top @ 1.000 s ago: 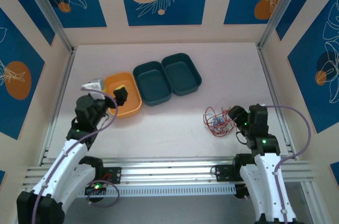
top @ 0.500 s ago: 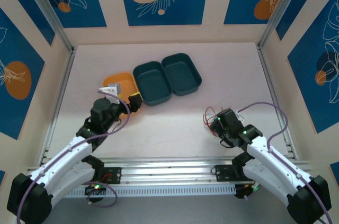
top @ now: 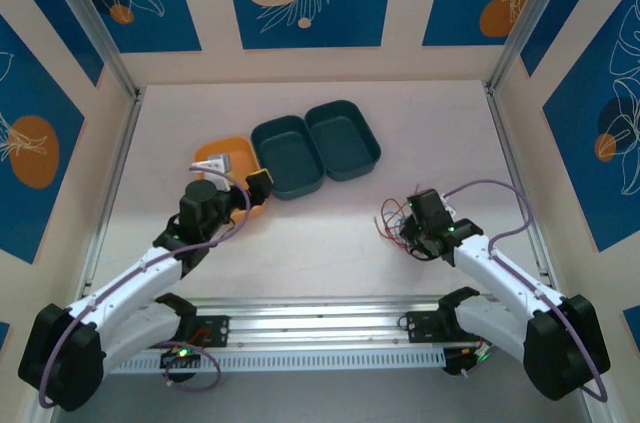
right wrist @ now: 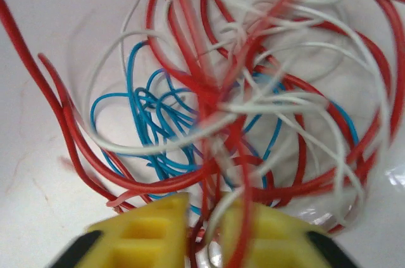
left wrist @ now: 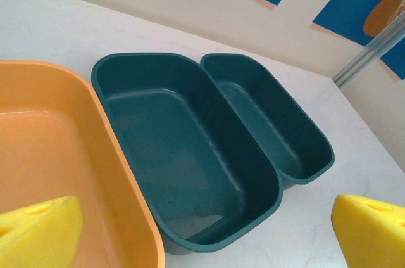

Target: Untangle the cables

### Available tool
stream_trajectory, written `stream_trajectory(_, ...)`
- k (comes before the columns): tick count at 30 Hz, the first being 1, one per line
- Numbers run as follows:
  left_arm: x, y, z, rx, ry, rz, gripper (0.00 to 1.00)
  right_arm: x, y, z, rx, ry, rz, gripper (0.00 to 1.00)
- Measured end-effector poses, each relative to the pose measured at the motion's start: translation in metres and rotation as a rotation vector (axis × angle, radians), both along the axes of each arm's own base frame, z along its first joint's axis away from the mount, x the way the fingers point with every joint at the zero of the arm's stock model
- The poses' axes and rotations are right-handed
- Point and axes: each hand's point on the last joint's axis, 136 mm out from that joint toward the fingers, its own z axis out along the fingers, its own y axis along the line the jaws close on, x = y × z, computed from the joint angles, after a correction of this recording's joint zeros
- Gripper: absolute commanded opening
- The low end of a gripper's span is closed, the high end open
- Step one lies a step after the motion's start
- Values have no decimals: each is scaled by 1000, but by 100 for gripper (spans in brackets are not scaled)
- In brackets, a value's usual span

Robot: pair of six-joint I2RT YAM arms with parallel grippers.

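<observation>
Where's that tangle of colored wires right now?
In the top view the cables lie on the right side of the table, right of the dark green trays, with the right pincer clamped on them.

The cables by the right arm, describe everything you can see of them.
The cables are thin, glossy wires in red, white and blue, tangled into one loose, looping bundle lying on the pale table. The right pincer is closed on a few red and white strands at the bundle's edge.
</observation>
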Motion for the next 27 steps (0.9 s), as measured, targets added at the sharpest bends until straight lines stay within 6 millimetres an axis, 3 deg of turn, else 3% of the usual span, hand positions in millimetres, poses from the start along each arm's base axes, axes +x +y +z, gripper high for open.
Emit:
stream_trajectory(2,2,-5,-1,0,10,-18,100,6,7,4,15,-2,30,0)
stream_trajectory(8,2,-22,-2,3,23,-80,100,18,44,17,98,23,152,0)
stream_trajectory(17,0,-41,-3,42,11,-144,100,10,113,44,231,81,414,0)
stream_trajectory(24,-3,-47,-2,65,-4,-173,100,2,133,46,293,151,477,1)
stream_trajectory(27,-5,-50,-1,69,-7,-189,100,0,133,43,287,178,481,10)
